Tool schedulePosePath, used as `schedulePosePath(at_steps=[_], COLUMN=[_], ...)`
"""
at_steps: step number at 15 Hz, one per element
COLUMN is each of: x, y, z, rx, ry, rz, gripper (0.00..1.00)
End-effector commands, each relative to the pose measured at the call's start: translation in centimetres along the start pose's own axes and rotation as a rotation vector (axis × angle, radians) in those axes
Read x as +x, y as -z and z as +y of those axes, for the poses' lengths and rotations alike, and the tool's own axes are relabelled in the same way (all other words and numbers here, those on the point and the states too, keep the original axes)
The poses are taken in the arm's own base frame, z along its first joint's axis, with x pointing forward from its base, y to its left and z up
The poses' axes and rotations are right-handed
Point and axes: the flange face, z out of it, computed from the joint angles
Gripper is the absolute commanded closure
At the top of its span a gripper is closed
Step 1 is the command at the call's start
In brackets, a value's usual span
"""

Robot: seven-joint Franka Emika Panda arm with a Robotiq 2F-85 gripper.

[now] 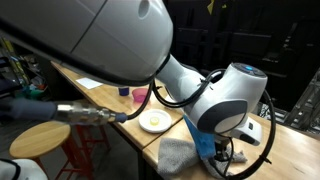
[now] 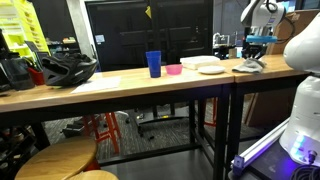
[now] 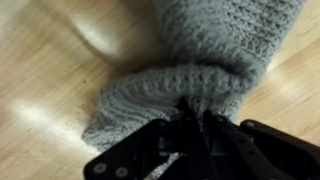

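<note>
end effector (image 3: 196, 118) clamped shut on a fold of the grey knit cloth (image 3: 215, 50), which sits bunched on the table (image 3: 45, 70) near its edge; the bite looks thin, so the stretchy knit could slip out or snag if pulled

Light: even indoor, bright on tabletop (image 2: 150, 82), black backdrop behind | Glare: pale sheen across wood in wrist view | Focus: knitted cloth (image 3: 200, 50) soft, blurred close-up; robot arm (image 1: 110, 35) looming, unsharp near lens | Shadows: faint beneath cloth
</note>
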Motion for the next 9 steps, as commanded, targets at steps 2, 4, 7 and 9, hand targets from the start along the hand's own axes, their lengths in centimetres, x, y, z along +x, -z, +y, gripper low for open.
schedulePosePath(at_steps=[2, 4, 7, 9], x=[3.0, 4.2, 6.2, 7.5], y=[-3.0, -3.1, -3.2, -3.2], z=[4.6, 5.8, 7.3, 8.2], rx=[-0.014, -0.003, 0.012, 0.017], ry=[-0.067, -0.097, -0.134, -0.156], rz=[-0.061, -0.066, -0.083, -0.090], gripper=[0.98, 0.98, 0.98, 0.98])
